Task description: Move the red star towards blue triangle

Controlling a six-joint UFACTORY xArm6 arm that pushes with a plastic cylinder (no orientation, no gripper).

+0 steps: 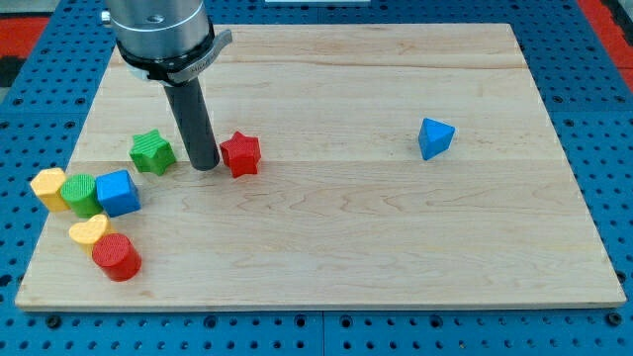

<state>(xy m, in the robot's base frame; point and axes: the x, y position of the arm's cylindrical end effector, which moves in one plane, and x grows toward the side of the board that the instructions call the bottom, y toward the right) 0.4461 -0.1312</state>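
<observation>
The red star (240,154) lies on the wooden board, left of centre. The blue triangle (435,137) lies well to the view's right of it, at about the same height. My tip (205,164) rests on the board just to the left of the red star, touching or nearly touching its left side. The rod rises from there to the arm's grey body at the view's top left.
A green star (151,151) lies just left of my tip. Near the board's left edge sit a yellow block (47,187), a green cylinder (80,193) and a blue cube (118,193). Below them lie a yellow heart (88,231) and a red cylinder (118,258).
</observation>
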